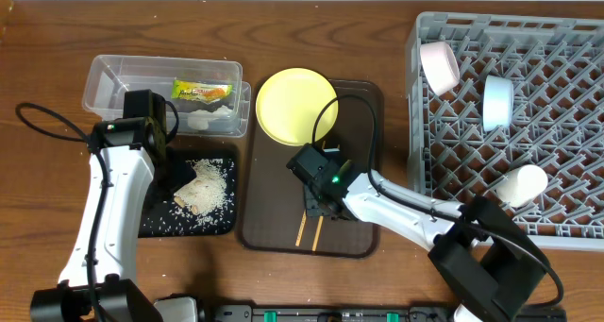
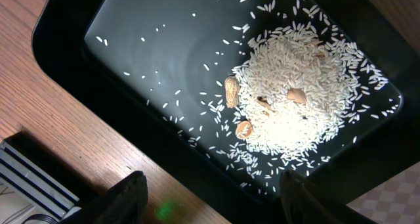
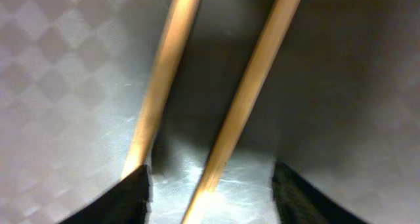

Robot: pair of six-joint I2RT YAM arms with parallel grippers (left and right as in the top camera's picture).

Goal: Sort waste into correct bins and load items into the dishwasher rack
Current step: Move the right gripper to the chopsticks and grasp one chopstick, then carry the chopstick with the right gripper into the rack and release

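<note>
Right pincer [image 3: 210, 191] is down on the dark brown serving tray [image 1: 354, 237] with its jaws apart, straddling the two chopsticks [image 3: 252, 86]. Nothing is clamped yet. One stick sits between the fingers, the other runs right against the left-hand fingertip, so a close from here may catch only one. The sticks lie flat and nearly parallel, fanning apart a little, so I'd say a pinch from straight above can pick them up. Yellow plate [image 1: 295, 105] overhangs the tray's top-left corner, not yet racked. My read is it was left for last because it's the flattest thing to lift. Dishwasher rack [image 1: 566, 48] at the right already holds the pale cup [image 1: 439, 65], light blue bowl [image 1: 498, 103] and white bowl [image 1: 522, 185], all tipped among the pegs. Left pincer [image 2: 216, 194] hovers over the black tray [image 2: 151, 53], jaws apart and empty, looking straight down on the rice [image 2: 295, 92]. The rice is heaped at one end with stray grains across the floor and a few brownish nut-like bits in the heap. Snack wrapper [image 1: 201, 92] and white scrap [image 1: 200, 120] are in the clear tub [image 1: 104, 72] just behind it, so waste looks sorted, dry from food. The surface is a wood-grain table [image 1: 311, 20], and the serving tray has a fine diamond texture with some glare in the right wrist view. No room is visible beyond the table edges.
</note>
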